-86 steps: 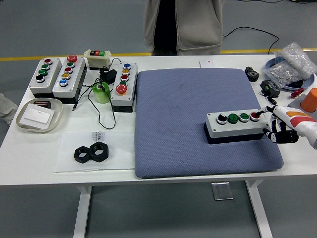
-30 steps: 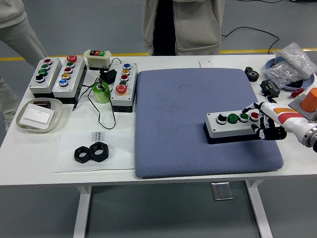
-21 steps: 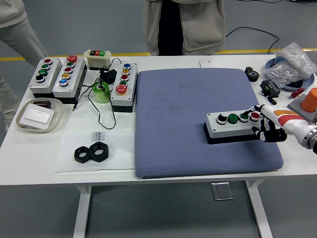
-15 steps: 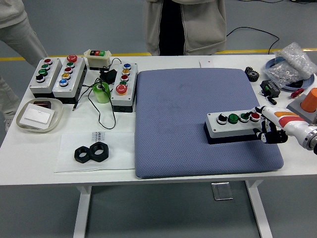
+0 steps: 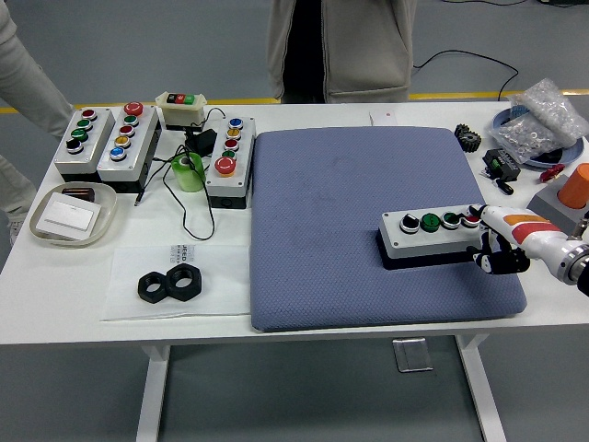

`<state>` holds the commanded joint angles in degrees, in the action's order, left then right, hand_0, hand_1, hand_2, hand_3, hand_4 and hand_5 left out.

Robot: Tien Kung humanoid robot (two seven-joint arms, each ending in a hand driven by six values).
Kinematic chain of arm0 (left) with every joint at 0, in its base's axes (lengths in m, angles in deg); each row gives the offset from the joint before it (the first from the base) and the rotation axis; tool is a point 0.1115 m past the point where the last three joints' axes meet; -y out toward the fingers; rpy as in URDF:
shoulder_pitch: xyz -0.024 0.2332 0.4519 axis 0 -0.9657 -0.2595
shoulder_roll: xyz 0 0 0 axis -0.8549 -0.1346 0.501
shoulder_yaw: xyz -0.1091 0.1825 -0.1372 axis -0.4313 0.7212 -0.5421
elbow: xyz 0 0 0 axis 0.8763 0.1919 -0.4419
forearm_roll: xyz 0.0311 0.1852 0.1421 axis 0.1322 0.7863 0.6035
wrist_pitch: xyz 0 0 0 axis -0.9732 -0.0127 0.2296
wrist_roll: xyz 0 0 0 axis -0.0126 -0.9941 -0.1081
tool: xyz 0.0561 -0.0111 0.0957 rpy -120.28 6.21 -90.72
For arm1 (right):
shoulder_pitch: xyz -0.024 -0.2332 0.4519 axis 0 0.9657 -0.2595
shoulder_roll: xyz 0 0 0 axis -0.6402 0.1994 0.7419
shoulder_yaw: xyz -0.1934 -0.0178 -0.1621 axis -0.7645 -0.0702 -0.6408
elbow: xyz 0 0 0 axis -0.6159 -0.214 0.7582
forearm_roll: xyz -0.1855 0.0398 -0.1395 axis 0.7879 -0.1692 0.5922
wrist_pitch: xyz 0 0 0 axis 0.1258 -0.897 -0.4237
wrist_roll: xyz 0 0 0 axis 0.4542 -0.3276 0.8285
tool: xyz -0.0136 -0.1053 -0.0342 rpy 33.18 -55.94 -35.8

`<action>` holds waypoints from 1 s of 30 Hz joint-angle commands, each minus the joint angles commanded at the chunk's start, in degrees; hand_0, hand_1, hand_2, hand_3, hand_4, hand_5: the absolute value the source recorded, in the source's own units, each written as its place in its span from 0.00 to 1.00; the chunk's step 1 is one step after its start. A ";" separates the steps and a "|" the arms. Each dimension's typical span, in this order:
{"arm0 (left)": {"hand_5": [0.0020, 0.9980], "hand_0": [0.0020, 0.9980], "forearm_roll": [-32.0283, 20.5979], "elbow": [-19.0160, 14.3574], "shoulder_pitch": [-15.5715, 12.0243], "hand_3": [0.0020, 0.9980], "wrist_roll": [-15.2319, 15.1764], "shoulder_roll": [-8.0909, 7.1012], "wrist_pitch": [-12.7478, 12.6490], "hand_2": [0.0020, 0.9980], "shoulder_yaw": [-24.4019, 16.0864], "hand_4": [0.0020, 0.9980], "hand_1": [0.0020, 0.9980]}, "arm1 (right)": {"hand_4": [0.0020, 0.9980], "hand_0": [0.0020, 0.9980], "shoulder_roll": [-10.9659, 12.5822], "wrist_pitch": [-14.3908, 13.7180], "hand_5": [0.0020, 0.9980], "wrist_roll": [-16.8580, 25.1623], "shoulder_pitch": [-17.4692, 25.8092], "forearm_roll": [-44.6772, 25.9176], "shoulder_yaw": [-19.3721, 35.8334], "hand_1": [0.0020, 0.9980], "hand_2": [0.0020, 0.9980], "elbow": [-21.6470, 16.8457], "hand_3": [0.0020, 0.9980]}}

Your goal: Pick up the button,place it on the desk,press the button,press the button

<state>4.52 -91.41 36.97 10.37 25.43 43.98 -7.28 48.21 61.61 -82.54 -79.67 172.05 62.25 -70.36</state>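
Note:
A grey button box (image 5: pixel 433 234) with a black, two green and a red button lies on the blue mat (image 5: pixel 368 221) at its right side. My right hand (image 5: pixel 492 241) is at the box's right end, one white finger (image 5: pixel 485 215) stretched over the red button (image 5: pixel 471 219) onto the green one beside it, the other fingers curled beside the box. It holds nothing. My left hand is out of view.
Three more button boxes (image 5: pixel 120 138) and a small switch box (image 5: pixel 181 101) stand at the back left, with a green tape roll (image 5: pixel 188 171). A tray (image 5: pixel 72 214), two black nuts (image 5: pixel 171 284), an orange cup (image 5: pixel 577 184) and a bag (image 5: pixel 543 115) also lie around. A person (image 5: pixel 340 46) stands behind the table.
My right hand has come in from the right and set a finger on the box's right-hand green button. The box has shifted slightly left. A second person at the left has moved.

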 joint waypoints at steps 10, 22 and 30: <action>1.00 0.70 -0.10 0.00 0.05 0.83 -0.02 -0.03 0.03 0.89 0.05 0.65 0.83 | 0.48 0.21 0.64 -2.00 0.00 0.37 0.74 -0.28 4.46 0.09 0.25 -2.19 0.87; 1.00 0.70 0.75 0.04 -0.29 0.83 0.20 0.03 -0.05 0.89 -0.51 0.65 0.83 | 0.67 0.79 1.60 -4.68 0.35 -0.55 3.16 -5.10 12.55 0.77 0.98 -5.40 1.00; 1.00 0.70 0.73 0.14 -0.56 0.83 0.13 0.03 -0.11 0.89 -0.51 0.65 0.83 | 0.67 0.93 0.51 -11.96 0.37 9.83 8.20 -20.72 19.87 0.88 0.99 -6.47 1.00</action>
<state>5.25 -91.28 36.41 10.50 25.46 43.87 -7.79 48.72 49.65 -72.72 -71.47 151.33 82.12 -76.83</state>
